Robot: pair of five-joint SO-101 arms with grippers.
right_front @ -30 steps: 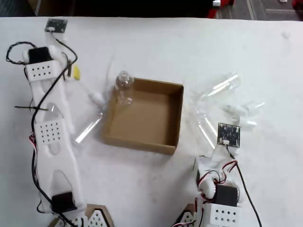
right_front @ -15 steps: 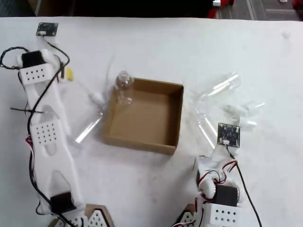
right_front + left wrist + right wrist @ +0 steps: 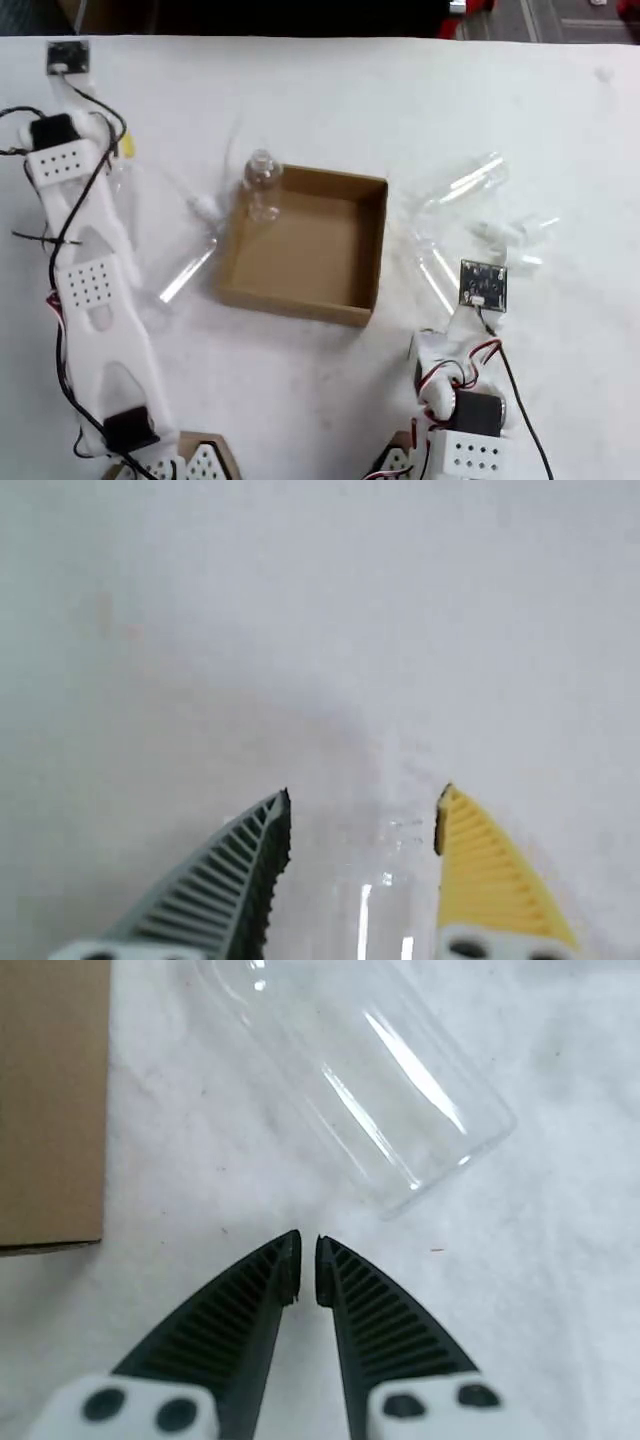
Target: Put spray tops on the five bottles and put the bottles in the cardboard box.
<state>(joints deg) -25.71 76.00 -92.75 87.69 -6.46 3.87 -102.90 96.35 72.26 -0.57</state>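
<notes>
A cardboard box (image 3: 300, 250) sits open-topped at the middle of the white worktop (image 3: 330, 100). 1 clear bottle (image 3: 262, 183) stands upright at the box's far left corner; whether it is inside the wall cannot be told. A second bottle (image 3: 187, 271) lies just left of the box, with a spray top (image 3: 205, 206) near it. 2 more bottles (image 3: 468, 180) (image 3: 435, 272) and loose spray tops (image 3: 510, 235) lie to the right of the box.

The left gripper (image 3: 362, 805) is near the far left corner of the worktop. Its jaws stand wide apart with another clear bottle (image 3: 385, 900) between them, close against the yellow finger (image 3: 485, 880) and with a gap to the grey finger (image 3: 235, 880).

The right gripper (image 3: 306, 1265) is near the front edge, right of the box. Its jaws are almost closed, with a thin slit between them, gripping nothing. The tips stop just short of the base of the bottle lying nearest the right arm (image 3: 360, 1070). Bare worktop stretches along the far edge and in front of the box.
</notes>
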